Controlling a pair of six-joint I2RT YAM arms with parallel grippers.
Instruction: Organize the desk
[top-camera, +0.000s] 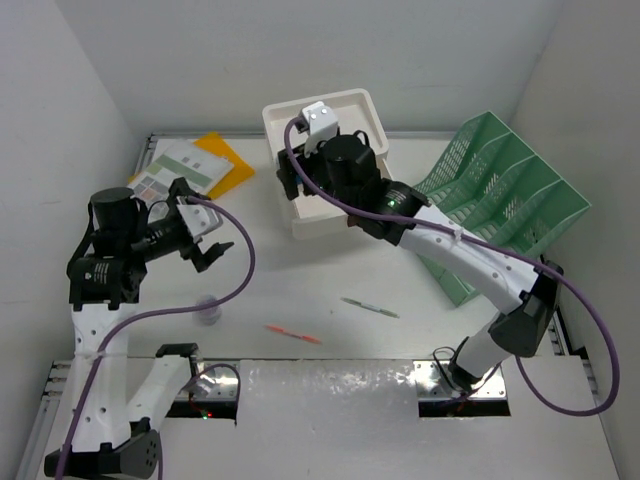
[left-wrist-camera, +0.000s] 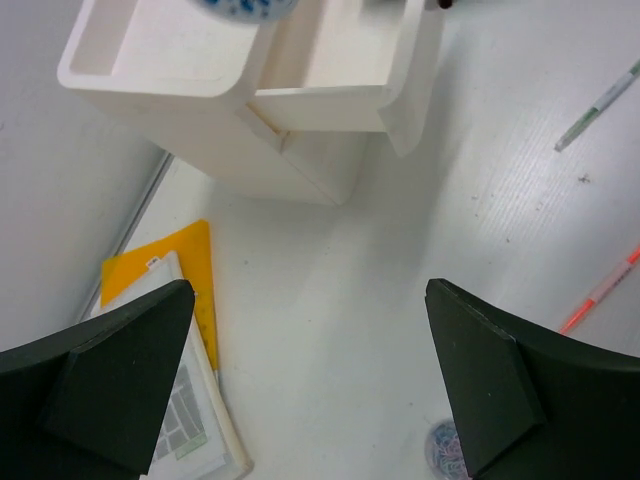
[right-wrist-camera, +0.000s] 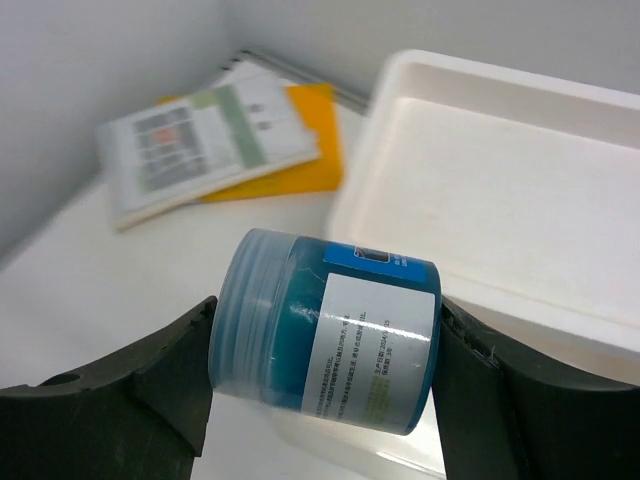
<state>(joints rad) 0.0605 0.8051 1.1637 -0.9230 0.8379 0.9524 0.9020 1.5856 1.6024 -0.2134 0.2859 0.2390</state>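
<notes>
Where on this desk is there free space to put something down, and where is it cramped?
Free: the desk middle, bordered by the drawer unit, grey pen and orange pen. The unit's top tray looks empty too. Crowded: the far-left corner with papers, and the right side under the green rack.

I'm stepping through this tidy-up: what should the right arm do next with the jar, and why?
Probably lower the jar into the open drawer and release: the right gripper holds it tilted just above the tray's near edge, and what shows of the drawer is bare.
</notes>
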